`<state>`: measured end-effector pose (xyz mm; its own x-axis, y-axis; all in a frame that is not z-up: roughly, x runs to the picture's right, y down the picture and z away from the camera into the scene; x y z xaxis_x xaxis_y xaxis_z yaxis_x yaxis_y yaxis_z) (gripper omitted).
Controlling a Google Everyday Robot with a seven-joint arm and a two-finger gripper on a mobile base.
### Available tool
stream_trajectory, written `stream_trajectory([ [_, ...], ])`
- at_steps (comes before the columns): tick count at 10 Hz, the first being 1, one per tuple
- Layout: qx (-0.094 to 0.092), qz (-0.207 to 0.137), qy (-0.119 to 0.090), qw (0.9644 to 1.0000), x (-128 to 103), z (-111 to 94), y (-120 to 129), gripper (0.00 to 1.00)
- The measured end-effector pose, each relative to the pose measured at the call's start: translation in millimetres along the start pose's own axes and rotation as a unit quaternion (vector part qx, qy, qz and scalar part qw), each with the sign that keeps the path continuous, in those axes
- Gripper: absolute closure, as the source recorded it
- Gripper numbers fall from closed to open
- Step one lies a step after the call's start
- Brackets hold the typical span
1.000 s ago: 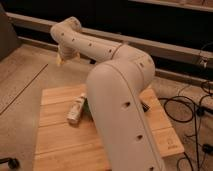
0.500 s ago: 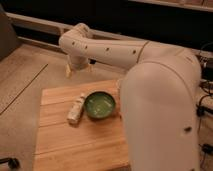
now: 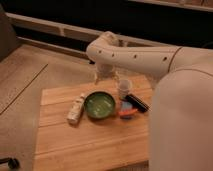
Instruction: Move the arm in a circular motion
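The arm (image 3: 150, 57) is cream-white and made of thick rounded segments with small dark screw holes. It reaches from the large segment at the right edge (image 3: 182, 120) across to an elbow at the upper middle (image 3: 102, 47). From that elbow the gripper (image 3: 102, 76) hangs down over the back edge of the wooden table (image 3: 90, 145), just behind a green bowl (image 3: 99, 105). It is holding nothing that I can see.
A white bottle (image 3: 76, 110) lies on its side left of the bowl. A small pale cup (image 3: 124, 86) stands behind the bowl to the right, near a dark flat object (image 3: 136, 102) and an orange and blue item (image 3: 127, 112). Tan floor lies to the left.
The arm has swung to the right. The gripper went from the table's back left to its back middle, and the big segment now uncovers the cup and the items right of the bowl.
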<state>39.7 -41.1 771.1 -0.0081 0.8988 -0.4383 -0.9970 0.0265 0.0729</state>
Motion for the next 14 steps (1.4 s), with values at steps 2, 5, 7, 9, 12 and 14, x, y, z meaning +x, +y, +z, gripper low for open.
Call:
stream_trajectory([
  [2,0.022,0.034,0.007,0.9992,-24.0,18.1,-33.9,0.35],
  [5,0.021,-0.027,-0.014,0.9993,-91.5,26.0,30.2,0.35],
  [7,-0.004,-0.095,-0.026,0.9951,-108.5,18.5,105.2,0.35],
  [9,-0.024,-0.155,-0.024,0.9873,-100.5,14.8,162.3,0.35],
  [12,-0.025,-0.214,0.014,0.9765,-51.7,30.4,185.7,0.35],
  [14,0.009,-0.161,0.057,0.9853,-21.3,50.7,118.6,0.35],
])
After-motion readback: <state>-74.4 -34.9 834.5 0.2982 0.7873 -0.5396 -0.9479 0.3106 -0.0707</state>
